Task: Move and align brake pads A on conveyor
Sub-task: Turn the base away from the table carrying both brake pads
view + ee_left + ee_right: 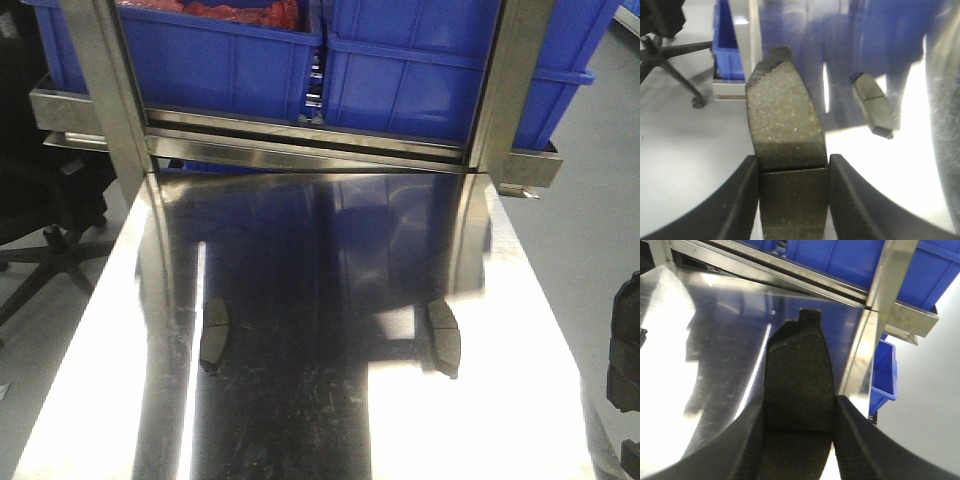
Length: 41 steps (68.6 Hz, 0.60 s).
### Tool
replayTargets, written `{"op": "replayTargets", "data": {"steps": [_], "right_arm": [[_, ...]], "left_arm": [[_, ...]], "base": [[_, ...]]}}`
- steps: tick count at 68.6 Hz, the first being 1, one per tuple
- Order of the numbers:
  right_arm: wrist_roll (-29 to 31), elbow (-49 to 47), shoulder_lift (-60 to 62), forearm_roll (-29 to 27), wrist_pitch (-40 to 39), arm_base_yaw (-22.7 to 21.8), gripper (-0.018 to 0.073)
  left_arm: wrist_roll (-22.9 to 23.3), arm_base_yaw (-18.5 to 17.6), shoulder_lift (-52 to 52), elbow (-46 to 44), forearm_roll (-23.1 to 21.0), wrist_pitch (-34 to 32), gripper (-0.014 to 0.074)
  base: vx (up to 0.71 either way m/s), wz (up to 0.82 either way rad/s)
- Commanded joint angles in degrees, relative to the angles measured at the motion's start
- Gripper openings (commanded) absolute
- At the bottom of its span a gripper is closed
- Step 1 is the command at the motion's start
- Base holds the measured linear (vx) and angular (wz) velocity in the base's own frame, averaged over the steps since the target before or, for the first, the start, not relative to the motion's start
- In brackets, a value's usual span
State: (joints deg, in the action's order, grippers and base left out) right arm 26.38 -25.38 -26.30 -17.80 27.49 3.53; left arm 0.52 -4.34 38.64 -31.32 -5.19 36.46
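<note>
We see a shiny steel table [520, 400]. Two dark brake pads lie flat on it, well apart: one at nine o'clock [213, 335], one at three o'clock [443, 338].

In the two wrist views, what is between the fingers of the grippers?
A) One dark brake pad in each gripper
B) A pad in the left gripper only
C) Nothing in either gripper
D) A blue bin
A: the left gripper clamps a brake pad, and the right gripper clamps a second brake pad.
</note>
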Motion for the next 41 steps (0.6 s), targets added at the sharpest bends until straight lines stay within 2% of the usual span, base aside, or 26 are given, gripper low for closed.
{"op": "replayTargets", "data": {"steps": [1,26,41], "right_arm": [[0.30,-1.74,-0.14,-0.96,-5.09,-0.16,-0.0003],[0.30,-1.74,-0.14,-0.96,-5.09,-0.16,-0.0003],[0.30,-1.74,-0.14,-0.96,-5.09,-0.16,-0.0003]], "left_arm": [[0.03,-0.30,-0.19,-1.72,-0.50,-4.27,0.0059],[0.03,-0.30,-0.19,-1.72,-0.50,-4.27,0.0059],[0.03,-0.30,-0.19,-1.72,-0.50,-4.27,0.0059]], "base": [[-0.05,0.19],[-0.03,0.23],[-0.03,0.43]]}}
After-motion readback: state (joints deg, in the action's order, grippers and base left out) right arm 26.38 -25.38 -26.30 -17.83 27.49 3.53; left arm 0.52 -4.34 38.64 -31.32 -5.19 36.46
